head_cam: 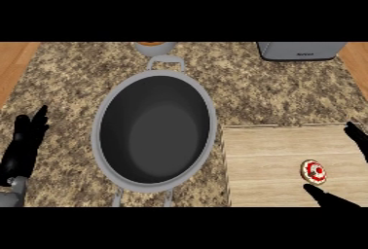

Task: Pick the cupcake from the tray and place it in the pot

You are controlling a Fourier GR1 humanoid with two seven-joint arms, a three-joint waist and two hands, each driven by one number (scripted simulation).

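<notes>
Right hand (330, 198): black, entering at the lower right corner, nearest the viewer, over the wooden tray (273, 155). One digit shows at the tray's near edge, pointing up toward the cupcake (313, 172); another dark fingertip shows at the tray's far right edge. The two parts are spread wide with the cupcake between them, touching neither; the hand is open and holds nothing.

Left hand (25, 141): black, on a grey forearm, well to the left of the pot (155, 131). Fingers straight and pointing up; open, resting, touching nothing.

Cupcake: small, round, with red and white topping. It sits on the tray's right part, well apart from the pot.

Tray: pale wood, flat, just right of the pot, its left edge close beside the pot's rim. Most of its surface between the cupcake and the pot is bare.

Pot: large, grey, oval as seen from above, dark inside, with a handle at its far end and another at its near end. Nothing lies in it.

Counter (273, 92): speckled brown stone. Bare stretches lie left of the pot and beyond the tray.

Beyond the pot: a pale bowl (154, 46) with something orange in it, cut by the top edge. Far right of the pot: a grey appliance (300, 49), partly seen.
</notes>
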